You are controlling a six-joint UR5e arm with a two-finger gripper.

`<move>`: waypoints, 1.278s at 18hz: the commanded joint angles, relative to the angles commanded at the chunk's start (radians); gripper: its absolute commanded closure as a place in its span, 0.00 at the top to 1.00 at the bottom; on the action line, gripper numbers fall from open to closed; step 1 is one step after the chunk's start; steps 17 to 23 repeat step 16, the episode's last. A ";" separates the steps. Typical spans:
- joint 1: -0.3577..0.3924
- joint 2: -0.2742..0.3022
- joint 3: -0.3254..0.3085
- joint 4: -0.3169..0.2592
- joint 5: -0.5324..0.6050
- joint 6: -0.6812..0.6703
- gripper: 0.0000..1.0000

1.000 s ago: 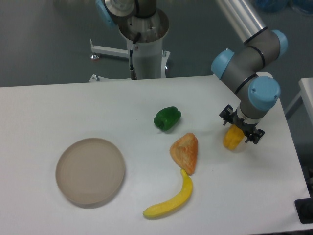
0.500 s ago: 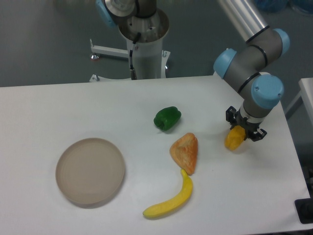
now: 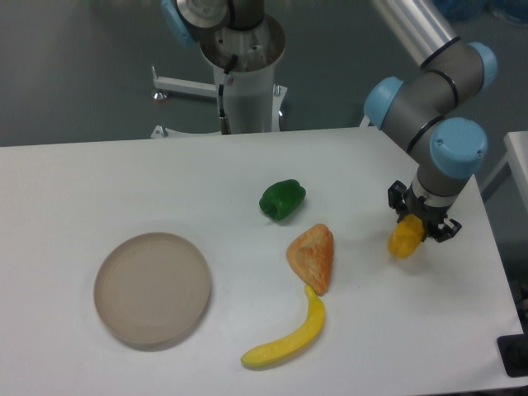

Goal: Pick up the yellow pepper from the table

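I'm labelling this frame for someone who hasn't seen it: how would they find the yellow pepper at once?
Start at the white table and go to its right side, where the robot arm comes down. The yellow pepper is the small stubby yellow-orange piece clamped in the gripper there. It is short and blunt, unlike the long curved banana near the front edge or the triangular pastry.

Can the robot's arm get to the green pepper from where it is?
Probably yes. The green pepper sits alone on the white table with nothing over it. But the pincer is already shut on the yellow pepper, so it would need to let go first.
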 joint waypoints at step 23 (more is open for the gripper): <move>-0.068 -0.022 0.065 0.008 -0.064 -0.034 0.40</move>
